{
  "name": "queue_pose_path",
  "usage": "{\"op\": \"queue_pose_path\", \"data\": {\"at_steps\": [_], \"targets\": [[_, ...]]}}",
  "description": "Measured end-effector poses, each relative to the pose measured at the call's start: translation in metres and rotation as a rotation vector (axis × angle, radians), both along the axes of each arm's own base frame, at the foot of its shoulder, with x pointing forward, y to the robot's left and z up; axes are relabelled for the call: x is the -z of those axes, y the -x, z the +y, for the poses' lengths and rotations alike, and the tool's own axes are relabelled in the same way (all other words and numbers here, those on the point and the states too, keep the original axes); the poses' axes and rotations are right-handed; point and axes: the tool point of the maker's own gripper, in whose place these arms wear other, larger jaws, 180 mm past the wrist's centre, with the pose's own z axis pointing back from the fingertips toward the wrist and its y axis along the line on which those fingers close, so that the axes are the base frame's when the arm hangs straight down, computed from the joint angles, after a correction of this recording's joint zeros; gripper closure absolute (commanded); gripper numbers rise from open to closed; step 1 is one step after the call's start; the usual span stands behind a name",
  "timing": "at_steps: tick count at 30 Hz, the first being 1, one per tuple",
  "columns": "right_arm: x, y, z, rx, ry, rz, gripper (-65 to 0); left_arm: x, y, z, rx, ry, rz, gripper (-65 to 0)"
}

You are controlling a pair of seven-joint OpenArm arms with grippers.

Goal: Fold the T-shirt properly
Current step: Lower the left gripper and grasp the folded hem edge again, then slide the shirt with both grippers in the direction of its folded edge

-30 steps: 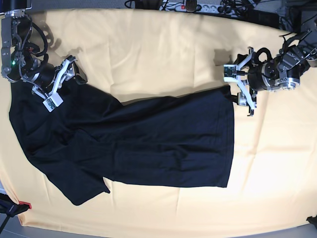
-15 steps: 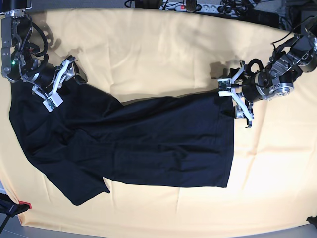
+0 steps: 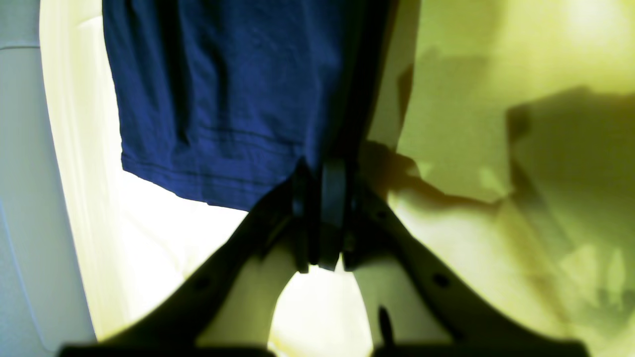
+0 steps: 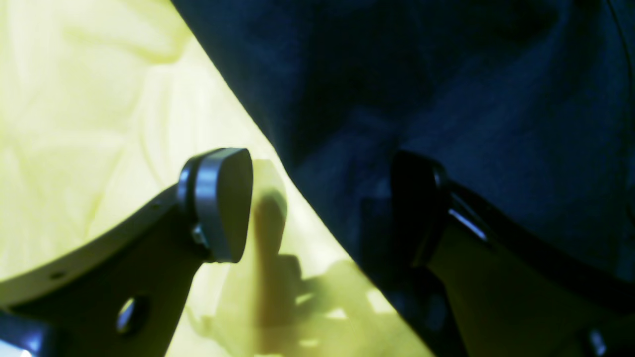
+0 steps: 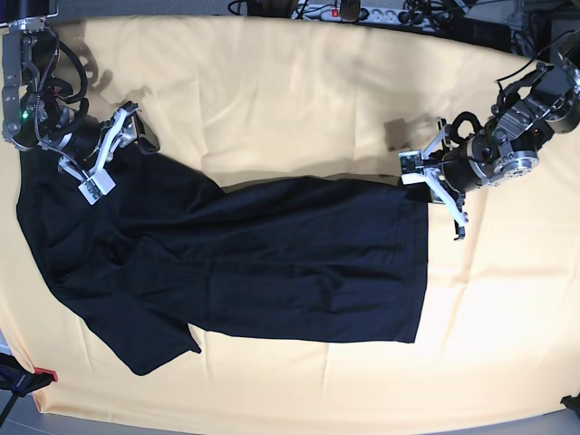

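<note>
The black T-shirt [image 5: 272, 263] lies spread on the yellow tablecloth [image 5: 290, 91], collar end to the left, hem to the right, one sleeve at the lower left. My left gripper [image 5: 428, 184] sits at the hem's far corner. In the left wrist view its pads [image 3: 333, 208] are pressed together at the edge of the dark fabric [image 3: 223, 99], so it is shut on the hem corner. My right gripper [image 5: 101, 163] is at the shirt's upper left edge. In the right wrist view it [image 4: 320, 203] is open, one finger on the cloth, the other over the fabric [image 4: 446, 74].
A power strip and cables [image 5: 349, 11] lie along the table's back edge. A red object [image 5: 45, 374] sits at the lower left corner. The cloth is wrinkled near the left gripper [image 3: 496, 148]. The table's edge shows at the left of the left wrist view [image 3: 25, 198].
My left gripper has moved left onto the hem's far corner and its jaws have closed there. The right arm has not visibly moved, but the shirt's far right corner has shifted toward the front.
</note>
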Motion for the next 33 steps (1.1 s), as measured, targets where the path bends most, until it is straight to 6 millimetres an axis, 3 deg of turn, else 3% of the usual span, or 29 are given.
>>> {"op": "queue_pose_path", "data": {"at_steps": [5, 9, 13, 16, 24, 29, 33], "targets": [[-0.010, 0.001, -0.006, -0.118, 0.199, -0.064, -43.7, 0.000, 0.000, 0.000, 0.000, 0.000, 0.000, 0.0], [-0.028, -0.008, -0.016, -0.168, 0.331, -0.149, -43.7, 0.000, 0.000, 0.002, -0.001, -0.004, 0.001, 0.0], [-0.033, -0.011, -0.055, -0.170, 0.497, -0.137, -43.7, -0.001, 0.001, 0.008, -0.007, -0.014, 0.006, 0.0], [-0.040, -0.011, -0.073, -0.187, 0.554, -0.133, -43.7, -0.001, 0.001, 0.010, -0.009, -0.019, 0.005, 0.0], [-0.023, 0.037, -0.102, -0.299, 0.645, 0.018, -43.7, 0.000, 0.001, 0.010, -0.010, -0.022, 0.007, 0.0], [-0.022, 0.027, -0.141, -0.208, 0.787, -0.013, -43.7, 0.000, 0.001, 0.011, -0.010, -0.024, 0.007, 0.0], [-0.011, 0.032, -0.147, -0.186, 0.749, 0.016, -43.7, -0.001, 0.002, 0.017, -0.012, -0.036, 0.011, 0.0]]}}
